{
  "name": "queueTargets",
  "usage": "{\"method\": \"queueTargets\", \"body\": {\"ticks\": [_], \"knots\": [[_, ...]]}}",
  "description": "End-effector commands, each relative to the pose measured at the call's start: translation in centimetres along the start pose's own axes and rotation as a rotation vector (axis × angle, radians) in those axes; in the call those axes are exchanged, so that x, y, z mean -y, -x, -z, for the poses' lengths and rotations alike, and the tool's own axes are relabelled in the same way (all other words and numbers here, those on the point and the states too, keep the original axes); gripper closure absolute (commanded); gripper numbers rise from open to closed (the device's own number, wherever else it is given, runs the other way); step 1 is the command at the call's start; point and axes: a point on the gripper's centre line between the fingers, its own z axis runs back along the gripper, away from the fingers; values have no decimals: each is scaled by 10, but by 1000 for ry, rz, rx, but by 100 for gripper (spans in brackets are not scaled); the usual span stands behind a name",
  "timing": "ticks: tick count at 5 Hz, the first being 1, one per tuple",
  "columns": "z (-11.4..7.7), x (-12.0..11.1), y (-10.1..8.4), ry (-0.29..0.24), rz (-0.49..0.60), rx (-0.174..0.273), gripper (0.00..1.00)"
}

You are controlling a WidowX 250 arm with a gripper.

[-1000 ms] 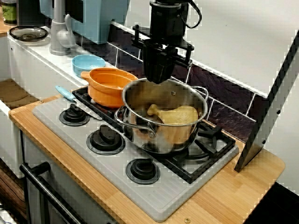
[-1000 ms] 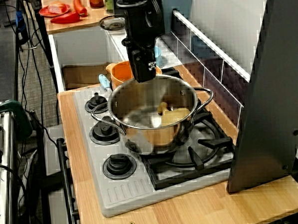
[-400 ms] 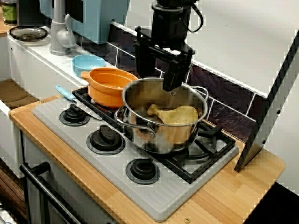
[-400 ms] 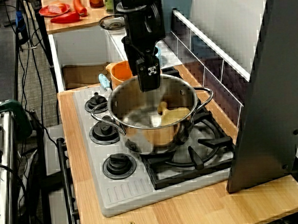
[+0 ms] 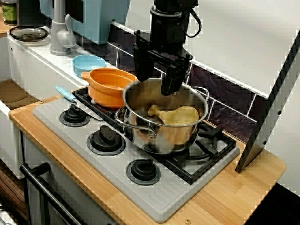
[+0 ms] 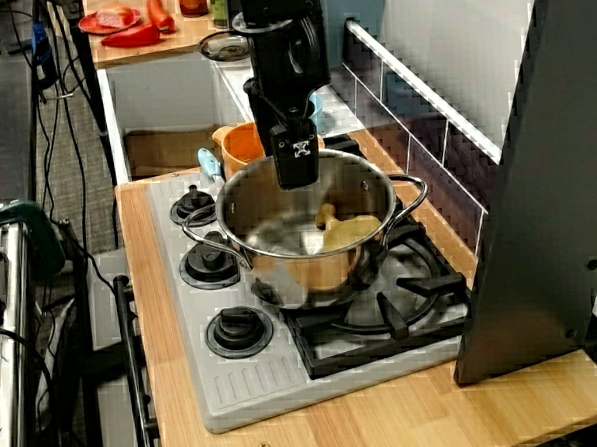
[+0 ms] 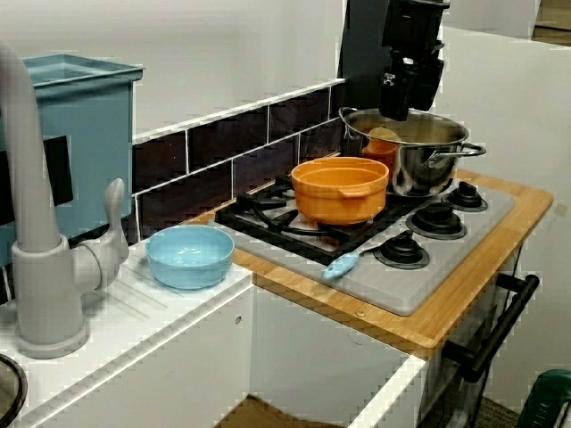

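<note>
The view from the hob's front is showing a steel pot [image 5: 174, 137] standing on the black burner grate at the centre of the frame. A tan toy drumstick [image 5: 177, 115] is lying inside it, leaning toward the right wall. The pincer [image 5: 156, 78] is hovering just above the pot's far rim. Its fingers [image 5: 169, 85] are standing apart and gripping nothing, clear of the drumstick.

The view from the hob's end is placing the pincer [image 6: 295, 162] over the upper rim of the pot [image 6: 316, 273].

In the front view, an orange pot [image 5: 110, 87] is sitting just left of the steel pot; whether they are touching cannot be told. A blue bowl [image 5: 88, 63] is resting further upper left, and a blue-handled utensil [image 5: 65, 93] is lying on the grey hob [image 5: 154, 199]. The hob is sitting on the wooden worktop [image 5: 225, 201].
</note>
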Motion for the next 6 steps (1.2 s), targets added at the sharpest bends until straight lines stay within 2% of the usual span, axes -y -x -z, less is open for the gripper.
{"method": "queueTargets", "body": {"ticks": [1, 3, 4, 5, 6], "knots": [[-5, 10, -12, 34, 155, 79, 0], [3, -8, -24, 49, 429, 21, 0], [4, -14, -26, 72, 515, 51, 0], [6, -14, -24, 69, 612, 81, 0], [7, -8, -15, 72, 631, 74, 0]]}}
